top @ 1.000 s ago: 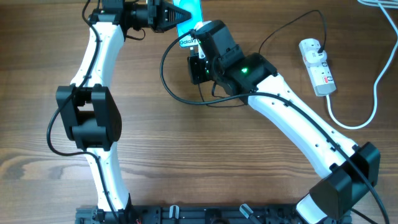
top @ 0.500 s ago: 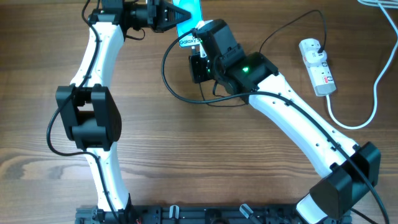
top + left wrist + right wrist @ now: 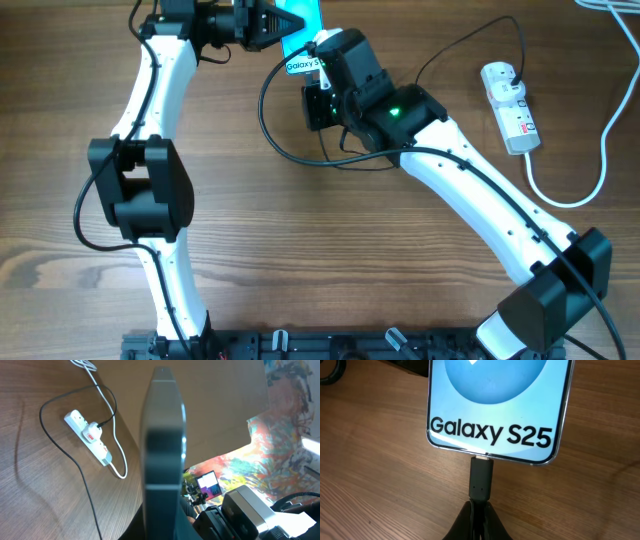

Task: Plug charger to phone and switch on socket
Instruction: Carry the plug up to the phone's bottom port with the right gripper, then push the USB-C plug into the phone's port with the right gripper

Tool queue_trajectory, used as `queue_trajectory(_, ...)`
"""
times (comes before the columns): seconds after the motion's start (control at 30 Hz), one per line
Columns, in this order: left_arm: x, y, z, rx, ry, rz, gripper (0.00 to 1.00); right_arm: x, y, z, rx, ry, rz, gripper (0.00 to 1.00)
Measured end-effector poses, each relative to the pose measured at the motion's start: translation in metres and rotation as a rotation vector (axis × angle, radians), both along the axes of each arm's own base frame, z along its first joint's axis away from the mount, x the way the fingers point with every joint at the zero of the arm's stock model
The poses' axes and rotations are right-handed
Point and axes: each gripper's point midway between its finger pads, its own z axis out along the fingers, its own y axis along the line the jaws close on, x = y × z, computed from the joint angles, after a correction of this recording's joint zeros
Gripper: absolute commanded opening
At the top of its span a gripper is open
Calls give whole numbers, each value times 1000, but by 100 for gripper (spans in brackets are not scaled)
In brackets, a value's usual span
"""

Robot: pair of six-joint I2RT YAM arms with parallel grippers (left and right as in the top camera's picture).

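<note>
While the left claw [image 3: 270,22] clamps the phone [image 3: 497,405] by its edge, the right claw [image 3: 479,512] pinches the charger [image 3: 481,477] tip, which touches the phone's bottom port. Well right of the phone, the socket [image 3: 510,105] holds the charger's other end.

Rt wrist: phone [image 3: 497,405] top cut off; overhead: socket [image 3: 510,107] on/off too small to tell.

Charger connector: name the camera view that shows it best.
Right wrist. The charger connector sits mid-frame at the bottom edge of the phone, pinched by the right gripper. Overhead, the right arm hides part of it; only a small bit shows at the phone's edge. Left wrist shows the phone edge-on, no connector.
</note>
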Motion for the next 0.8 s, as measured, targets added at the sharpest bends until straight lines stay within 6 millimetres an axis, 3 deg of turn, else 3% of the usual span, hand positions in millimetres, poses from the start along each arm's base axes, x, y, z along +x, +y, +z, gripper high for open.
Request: queue_trajectory(0.8,12,14,-2,30,95,69,4,12,10,8,24,-82,33,4)
